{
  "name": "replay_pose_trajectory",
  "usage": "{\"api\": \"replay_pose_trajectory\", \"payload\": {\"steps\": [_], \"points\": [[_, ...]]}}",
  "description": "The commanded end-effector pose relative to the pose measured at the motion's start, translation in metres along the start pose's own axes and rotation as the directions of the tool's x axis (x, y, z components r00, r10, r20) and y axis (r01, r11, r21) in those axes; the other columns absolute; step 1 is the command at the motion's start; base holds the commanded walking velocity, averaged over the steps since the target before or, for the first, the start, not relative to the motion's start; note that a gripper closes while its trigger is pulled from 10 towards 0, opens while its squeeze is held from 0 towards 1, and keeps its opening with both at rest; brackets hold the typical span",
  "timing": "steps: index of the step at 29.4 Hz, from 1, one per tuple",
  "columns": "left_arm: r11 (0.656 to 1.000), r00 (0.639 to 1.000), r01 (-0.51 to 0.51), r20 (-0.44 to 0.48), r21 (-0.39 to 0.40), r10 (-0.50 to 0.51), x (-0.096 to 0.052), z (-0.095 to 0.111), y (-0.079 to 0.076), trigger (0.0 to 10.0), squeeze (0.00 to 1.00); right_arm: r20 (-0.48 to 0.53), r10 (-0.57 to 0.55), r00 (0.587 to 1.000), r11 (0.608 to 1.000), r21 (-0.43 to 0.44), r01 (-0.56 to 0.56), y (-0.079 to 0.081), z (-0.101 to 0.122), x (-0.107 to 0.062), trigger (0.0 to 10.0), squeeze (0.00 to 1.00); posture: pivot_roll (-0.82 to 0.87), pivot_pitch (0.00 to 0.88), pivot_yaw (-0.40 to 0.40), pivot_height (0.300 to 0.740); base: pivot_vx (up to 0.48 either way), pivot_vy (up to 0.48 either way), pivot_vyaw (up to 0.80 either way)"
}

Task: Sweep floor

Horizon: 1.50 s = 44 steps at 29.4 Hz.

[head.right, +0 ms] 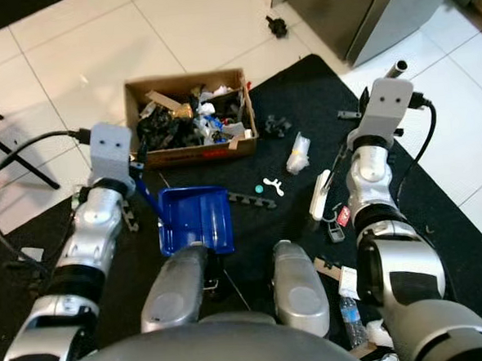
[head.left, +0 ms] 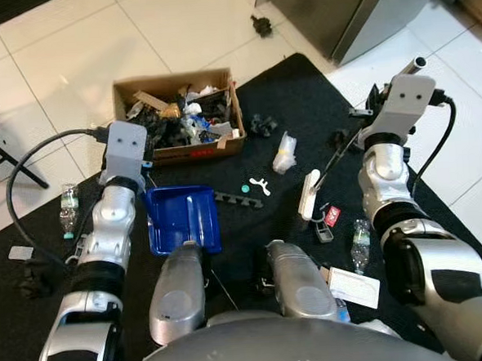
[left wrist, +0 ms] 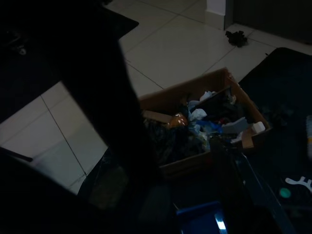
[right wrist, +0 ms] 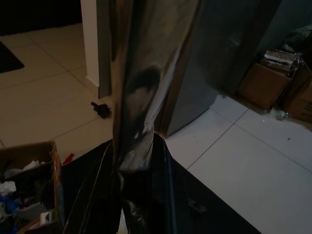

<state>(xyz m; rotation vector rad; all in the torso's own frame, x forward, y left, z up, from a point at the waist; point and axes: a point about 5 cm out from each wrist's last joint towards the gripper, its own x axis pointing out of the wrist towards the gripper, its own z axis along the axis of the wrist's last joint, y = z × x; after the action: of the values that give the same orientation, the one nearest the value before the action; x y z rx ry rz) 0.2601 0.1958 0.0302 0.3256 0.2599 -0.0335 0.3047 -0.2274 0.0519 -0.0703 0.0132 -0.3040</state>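
A black floor mat (head.left: 252, 229) is spread over white floor tiles (head.left: 70, 60), and loose litter is scattered across it. At the mat's far edge an open brown cardboard box (head.left: 180, 115), crammed with mixed rubbish, is seen standing partly on the tiles. A blue plastic dustpan (head.left: 183, 218) is laid flat on the mat near the robot, just nearer than the box, with its thin blue handle reaching up toward the left gripper (head.left: 126, 147); whether those fingers are clenched on the handle cannot be told, since they are hidden under the wrist housing and the left wrist view is too dark. To the right of the dustpan a black toothed strip (head.left: 239, 199), a small teal disc (head.left: 245, 188) and a white curved plastic piece (head.left: 260, 184) are seen lying close together. A white brush head (head.left: 311, 194) on a thin dark stick is rested on the mat to the right of these, its stick slanting up to the right gripper (head.left: 369, 128); the state of those fingers cannot be told either. A clear crumpled wrapper (head.left: 285, 152) is placed farther off, and a clear plastic bottle (head.left: 360, 245) is found near the right arm. A second bottle (head.left: 68, 209) is seen at the mat's left edge.
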Motion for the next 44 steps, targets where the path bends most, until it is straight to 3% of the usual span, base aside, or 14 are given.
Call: {"api": "replay_pose_trajectory", "payload": {"steps": [1, 7, 10, 13, 14, 22, 25, 26, 28, 29, 30, 39, 42, 44], "points": [[1.000, 1.000, 0.008, -0.021, 0.004, -0.008, -0.003, -0.004, 0.001, 10.0, 0.00, -0.004, -0.014, 1.000, 1.000, 0.000, 0.014, -0.003, -0.001, 0.000, 10.0, 0.00, 0.15, 0.072, -0.046, 0.740, 0.000, 0.000, 0.00], [1.000, 1.000, 0.005, -0.018, -0.013, -0.006, -0.005, 0.001, 0.001, 10.0, 0.00, -0.003, -0.013, 1.000, 1.000, -0.001, 0.013, -0.003, -0.001, 0.000, 10.0, 0.00, 0.15, 0.070, -0.046, 0.740, 0.000, 0.000, 0.00], [1.000, 1.000, 0.005, -0.021, -0.017, -0.006, -0.007, 0.003, 0.002, 8.2, 0.00, -0.003, -0.015, 1.000, 1.000, -0.003, 0.015, -0.004, 0.000, 0.000, 10.0, 0.00, 0.15, 0.068, -0.045, 0.740, 0.000, 0.000, 0.00], [1.000, 1.000, 0.006, -0.023, -0.019, -0.006, -0.008, 0.004, 0.003, 9.0, 0.00, -0.003, -0.016, 1.000, 1.000, -0.003, 0.016, -0.004, -0.001, 0.000, 10.0, 0.00, 0.15, 0.068, -0.045, 0.740, 0.000, 0.000, 0.00], [1.000, 1.000, 0.006, -0.023, -0.020, -0.006, -0.008, 0.006, 0.003, 10.0, 0.00, -0.003, -0.017, 1.000, 1.000, -0.004, 0.017, -0.004, -0.001, 0.000, 10.0, 0.00, 0.15, 0.068, -0.045, 0.740, 0.000, 0.000, 0.00], [1.000, 1.000, 0.004, -0.022, -0.020, -0.004, -0.009, 0.008, 0.005, 10.0, 0.00, -0.007, -0.017, 1.000, 1.000, -0.003, 0.017, -0.004, -0.002, -0.001, 10.0, 0.00, 0.15, 0.070, -0.041, 0.740, 0.000, 0.000, 0.00], [1.000, 1.000, 0.003, -0.022, -0.020, -0.004, -0.010, 0.010, 0.006, 8.8, 0.00, -0.006, -0.018, 1.000, 1.000, -0.003, 0.018, -0.004, -0.002, -0.001, 10.0, 0.00, 0.15, 0.071, -0.040, 0.740, 0.000, 0.000, 0.00], [1.000, 1.000, 0.003, -0.023, -0.021, -0.004, -0.010, 0.010, 0.006, 3.9, 0.00, -0.006, -0.018, 1.000, 1.000, -0.003, 0.017, -0.004, -0.002, -0.001, 10.0, 0.00, 0.15, 0.071, -0.040, 0.740, 0.000, 0.000, 0.00], [1.000, 1.000, 0.003, -0.023, -0.021, -0.004, -0.010, 0.010, 0.006, 3.9, 0.00, -0.006, -0.018, 1.000, 1.000, -0.003, 0.017, -0.004, -0.002, -0.001, 10.0, 0.00, 0.15, 0.071, -0.040, 0.740, 0.000, 0.000, 0.00], [1.000, 1.000, 0.004, -0.025, -0.023, -0.004, -0.010, 0.011, 0.006, 2.9, 0.00, -0.006, -0.017, 1.000, 1.000, -0.003, 0.017, -0.004, -0.002, -0.001, 10.0, 0.00, 0.15, 0.071, -0.041, 0.740, 0.000, 0.000, 0.00], [0.999, 0.999, 0.006, -0.031, -0.032, -0.007, -0.011, 0.010, 0.006, 0.0, 0.00, -0.007, -0.017, 1.000, 1.000, -0.003, 0.017, -0.004, -0.002, -0.001, 10.0, 0.00, 0.15, 0.071, -0.041, 0.740, 0.000, 0.000, 0.00], [0.997, 0.998, 0.005, -0.070, -0.074, -0.010, -0.015, 0.006, 0.004, 0.0, 0.00, -0.010, -0.015, 1.000, 1.000, -0.006, 0.015, -0.004, -0.003, -0.001, 10.0, 0.00, 0.15, 0.073, -0.041, 0.740, 0.000, 0.000, 0.00], [0.972, 0.980, -0.034, -0.199, -0.233, -0.013, -0.020, -0.006, -0.002, 0.0, 0.00, -0.012, -0.014, 1.000, 1.000, -0.009, 0.014, -0.004, -0.003, -0.001, 10.0, 0.00, 0.15, 0.074, -0.042, 0.740, 0.000, 0.000, 0.00], [0.958, 0.972, -0.041, -0.234, -0.283, -0.028, -0.021, -0.010, -0.005, 0.0, 0.00, -0.012, -0.014, 1.000, 1.000, -0.009, 0.014, -0.004, -0.003, -0.002, 10.0, 0.00, 0.15, 0.074, -0.042, 0.740, 0.000, 0.000, 0.00]]}}
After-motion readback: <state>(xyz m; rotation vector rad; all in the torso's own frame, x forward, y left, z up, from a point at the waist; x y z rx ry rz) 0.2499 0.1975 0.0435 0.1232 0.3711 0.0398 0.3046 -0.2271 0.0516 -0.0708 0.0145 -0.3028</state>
